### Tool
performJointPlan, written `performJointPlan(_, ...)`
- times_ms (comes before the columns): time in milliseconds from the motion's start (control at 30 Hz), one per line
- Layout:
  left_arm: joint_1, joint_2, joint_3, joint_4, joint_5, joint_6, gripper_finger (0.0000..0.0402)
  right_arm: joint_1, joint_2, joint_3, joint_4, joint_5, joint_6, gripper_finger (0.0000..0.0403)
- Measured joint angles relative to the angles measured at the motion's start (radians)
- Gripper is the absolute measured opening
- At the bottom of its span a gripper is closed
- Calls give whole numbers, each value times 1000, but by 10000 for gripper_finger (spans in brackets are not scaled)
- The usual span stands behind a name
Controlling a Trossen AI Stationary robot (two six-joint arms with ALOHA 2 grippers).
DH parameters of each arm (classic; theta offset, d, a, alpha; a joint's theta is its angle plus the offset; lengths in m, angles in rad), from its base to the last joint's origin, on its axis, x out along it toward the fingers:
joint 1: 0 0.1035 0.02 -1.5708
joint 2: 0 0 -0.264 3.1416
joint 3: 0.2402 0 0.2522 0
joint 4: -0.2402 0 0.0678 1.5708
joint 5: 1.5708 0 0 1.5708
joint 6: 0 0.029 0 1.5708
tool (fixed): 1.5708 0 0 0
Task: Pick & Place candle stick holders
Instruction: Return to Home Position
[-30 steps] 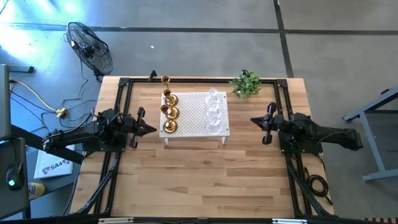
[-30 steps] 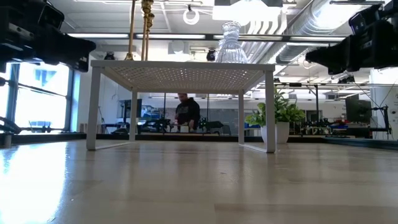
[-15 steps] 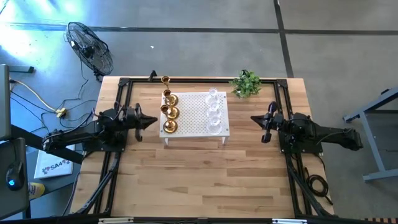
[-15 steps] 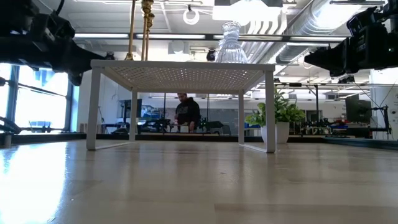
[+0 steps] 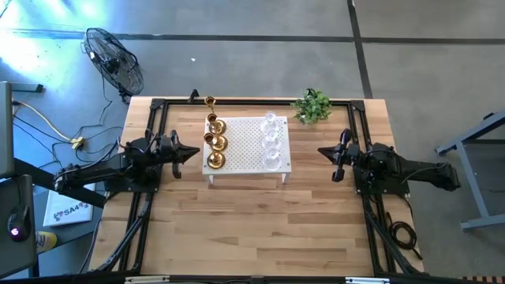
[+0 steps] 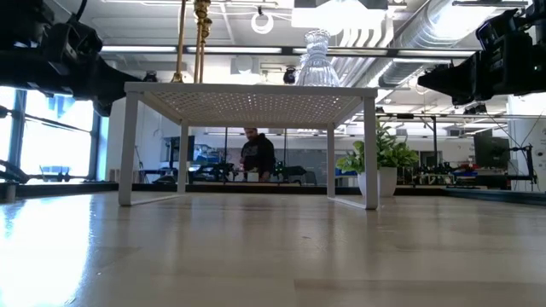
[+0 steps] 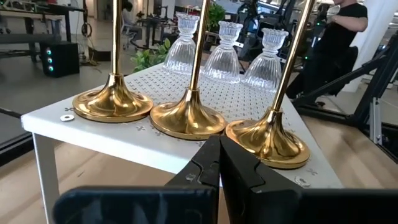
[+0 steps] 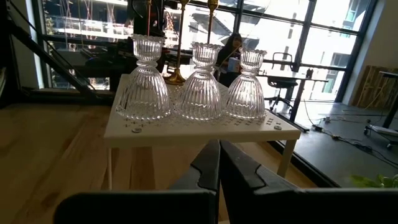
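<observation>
Standing on white stand [image 5: 246,151]: three gold holders [image 5: 216,143], three glass holders [image 5: 271,142].

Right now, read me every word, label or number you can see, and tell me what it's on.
"SA" plus one character too blurred to read: on the white object on the floor left of the table.
Nothing readable on the white stand, gold holders or glass holders.

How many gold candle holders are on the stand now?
3, in a row along the white stand's left-arm edge: far gold holder, middle gold holder, near gold holder. None appears hidden.
</observation>
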Motion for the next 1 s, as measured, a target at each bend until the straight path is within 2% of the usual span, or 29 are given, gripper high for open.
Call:
performJointPlan(733, -2, 0, 0, 19, 8, 0, 0, 0, 0, 0, -1, -1, 0, 1)
performJointPlan(1000, -101, 0, 0, 19, 6, -1, 0, 0, 0, -1, -1, -1, 0, 0)
